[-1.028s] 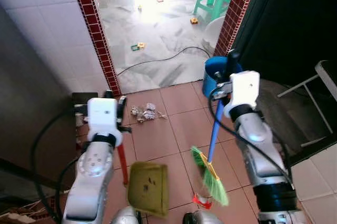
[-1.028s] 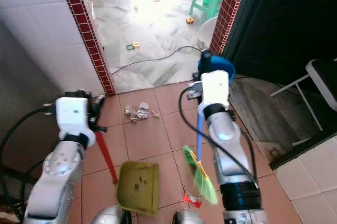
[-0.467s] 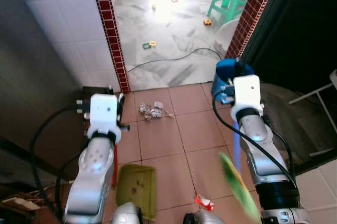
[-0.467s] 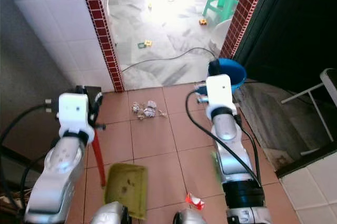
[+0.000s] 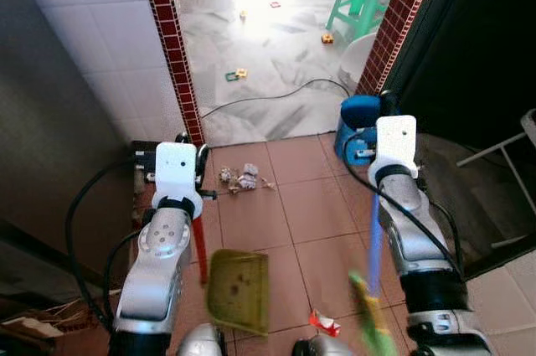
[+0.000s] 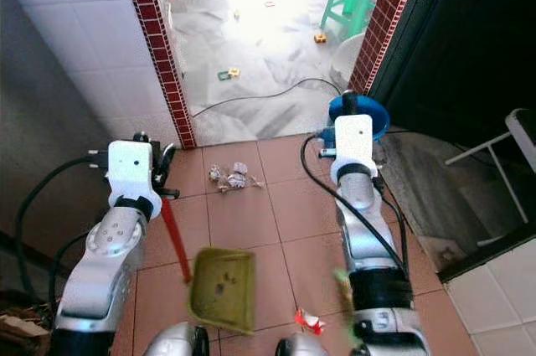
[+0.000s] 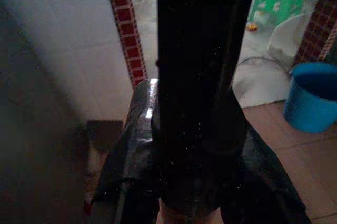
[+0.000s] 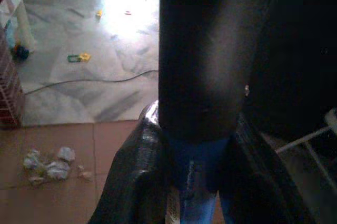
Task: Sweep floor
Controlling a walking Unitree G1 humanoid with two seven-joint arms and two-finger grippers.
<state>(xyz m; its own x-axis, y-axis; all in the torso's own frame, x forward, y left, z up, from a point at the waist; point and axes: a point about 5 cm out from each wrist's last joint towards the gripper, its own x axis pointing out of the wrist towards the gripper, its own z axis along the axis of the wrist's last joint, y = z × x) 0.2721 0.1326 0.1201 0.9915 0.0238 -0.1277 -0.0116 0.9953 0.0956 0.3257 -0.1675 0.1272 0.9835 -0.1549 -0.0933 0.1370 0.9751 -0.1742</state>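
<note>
The floor tiles look matt terracotta; the floor beyond is glossy, like polished marble. The dustpan and the bucket seem smooth plastic. The litter is crumpled paper.

Head cameras look down over both arms; wrist cameras sit close behind gripped handles, sharing the tiled floor.

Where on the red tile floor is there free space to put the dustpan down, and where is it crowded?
Free: the tiles between the crumpled paper and the dustpan, and those left of the blue bucket. Crowded: near the robot's feet, where the red wrapper lies close to the held dustpan and broom.
</note>
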